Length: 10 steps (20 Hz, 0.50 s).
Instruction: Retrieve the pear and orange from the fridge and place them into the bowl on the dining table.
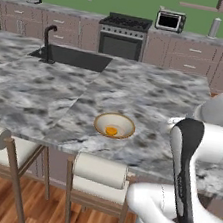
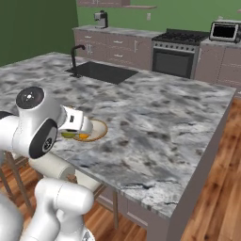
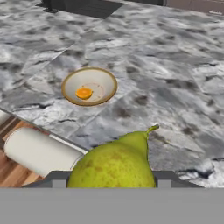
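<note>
Seen from the left base view, the small shallow tan bowl [image 1: 114,125] sits on the grey-white marbled stone worktop [image 1: 151,96] of the dining island, near its front edge, with the small round bright orange fruit [image 1: 111,131] lying inside it. Two stools with cream cushioned backs [image 1: 99,171] stand against that edge, one just below the bowl. A dark sink with a black tap [image 1: 73,56] is set into the far side of the worktop, and a steel oven range [image 1: 123,35] stands against the back wall. The white arm fills the lower right; the jaws themselves are hidden behind it here.

From the right base view, the arm's white wrist covers the left part of the bowl [image 2: 99,130]. A sliver of the orange [image 2: 83,136] shows at the bowl's near side, and a strip of the yellow-green pear [image 2: 69,134] shows just left of it, under the wrist. Whether the pear is above the bowl or short of it I cannot tell.

Through the hand view, the pear [image 3: 114,165] fills the bottom centre, stem up and tilted right, held between the jaws, whose dark fingertips [image 3: 163,178] show on either side of it. Beyond it the bowl [image 3: 107,85] lies well apart, the orange [image 3: 83,93] resting left of its middle.
</note>
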### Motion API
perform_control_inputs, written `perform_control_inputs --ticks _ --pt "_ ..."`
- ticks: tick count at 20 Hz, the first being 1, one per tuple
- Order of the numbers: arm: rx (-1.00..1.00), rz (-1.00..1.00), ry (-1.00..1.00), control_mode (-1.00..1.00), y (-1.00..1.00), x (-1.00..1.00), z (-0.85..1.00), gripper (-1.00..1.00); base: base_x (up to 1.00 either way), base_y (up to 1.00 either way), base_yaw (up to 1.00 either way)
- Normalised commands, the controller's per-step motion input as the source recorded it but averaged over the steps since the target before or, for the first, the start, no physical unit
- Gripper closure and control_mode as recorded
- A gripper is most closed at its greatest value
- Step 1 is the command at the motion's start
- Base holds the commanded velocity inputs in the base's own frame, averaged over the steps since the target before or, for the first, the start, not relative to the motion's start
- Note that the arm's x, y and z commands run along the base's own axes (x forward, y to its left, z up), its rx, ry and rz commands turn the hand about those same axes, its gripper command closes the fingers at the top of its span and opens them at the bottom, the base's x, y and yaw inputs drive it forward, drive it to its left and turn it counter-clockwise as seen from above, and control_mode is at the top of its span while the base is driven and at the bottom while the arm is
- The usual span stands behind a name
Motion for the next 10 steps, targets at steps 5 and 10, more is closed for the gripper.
perform_control_inputs --ticks 5,10 --pt "0.04 0.00 0.09 -1.00 0.40 0.85 -0.05 1.00 0.00 0.00 0.00" --pt "0.00 0.03 0.18 -1.00 0.49 0.95 -0.31 1.00 0.00 0.00 0.00"
